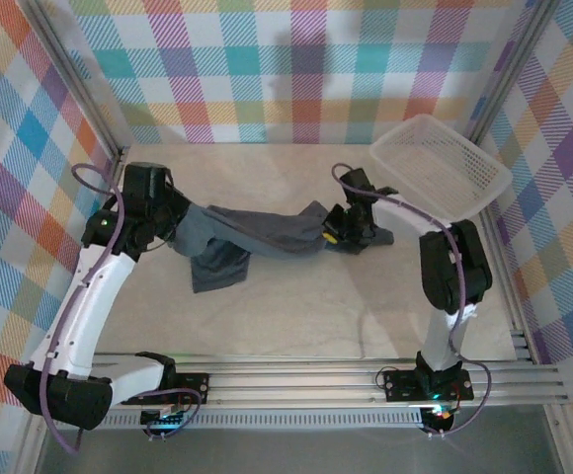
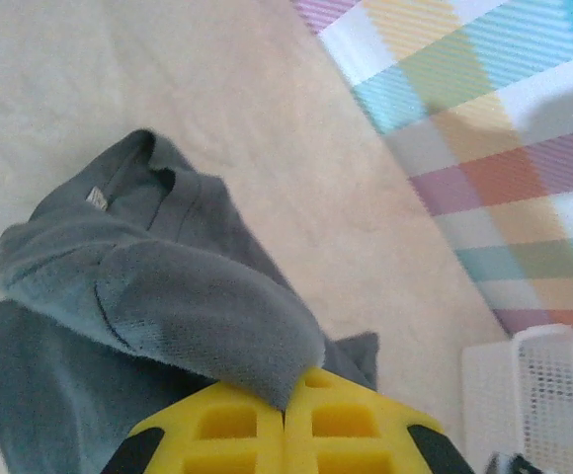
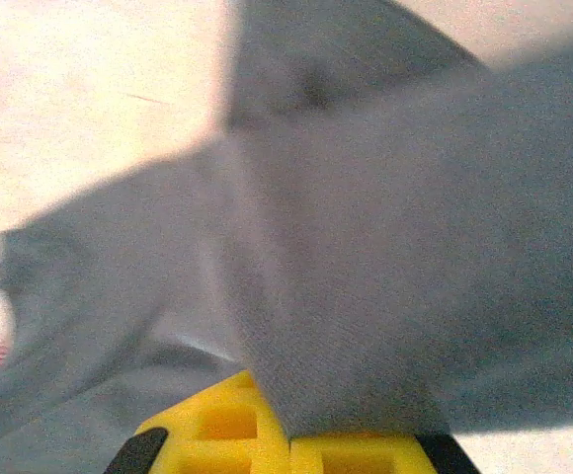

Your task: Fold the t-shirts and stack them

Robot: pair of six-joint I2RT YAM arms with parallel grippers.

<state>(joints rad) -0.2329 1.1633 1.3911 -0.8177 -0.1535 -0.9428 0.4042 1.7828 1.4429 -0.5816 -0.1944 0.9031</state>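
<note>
Grey t-shirt [image 1: 257,237] strung between the two grippers, bunched, sagging below the left. Left gripper [image 2: 286,395] pinches one end, right gripper [image 3: 286,425] the other. No fold yet; nothing stacked.

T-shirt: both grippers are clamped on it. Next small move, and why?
Probably draw the left gripper and right gripper slightly apart while lifting: both are shut on the grey t-shirt, which is bunched between them with a fold trailing on the table.
</note>
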